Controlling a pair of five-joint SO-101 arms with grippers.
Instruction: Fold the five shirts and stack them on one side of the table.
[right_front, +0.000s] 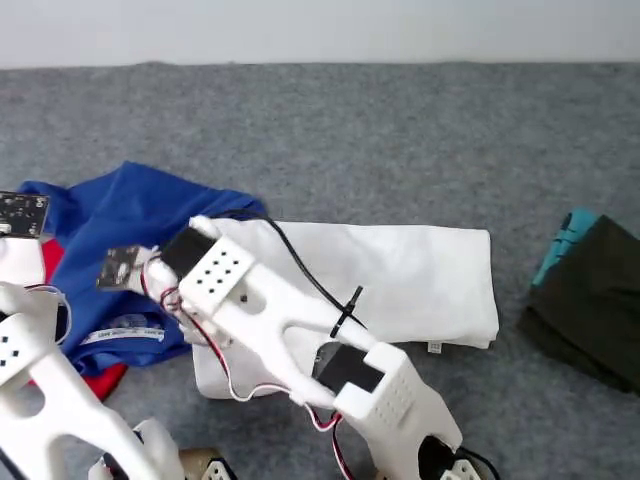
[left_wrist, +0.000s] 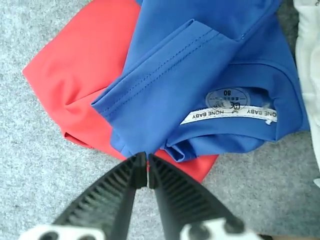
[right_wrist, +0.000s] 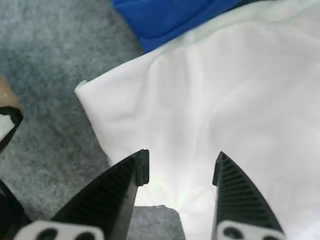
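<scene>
At the left side of the grey table (right_front: 350, 130), a red shirt (left_wrist: 75, 70) lies flat with a blue shirt (left_wrist: 200, 60) bunched on top of it, covering most of it. The blue shirt's collar faces up, with a white label (left_wrist: 227, 115) sewn inside. The left arm (right_front: 50, 390) rises at the near left corner. Its left gripper (left_wrist: 143, 167) hangs over the near edge of these two shirts with its jaws pressed together. The tips appear right at the blue hem, and whether any cloth is pinched between them cannot be made out.

In the middle lies a white shirt (right_front: 420, 270), folded into a long rectangle, its left end touching the blue shirt. The right arm (right_front: 290, 320) stretches across it towards the left, hiding the shirt's near left part, and a black cable (right_front: 300, 265) trails over the cloth. The right gripper (right_wrist: 181, 170) hovers above the white shirt's corner with its jaws spread wide and nothing held between them.

At the right edge, well apart from the rest, a dark shirt (right_front: 590, 300) lies folded on a teal shirt (right_front: 562, 245).
</scene>
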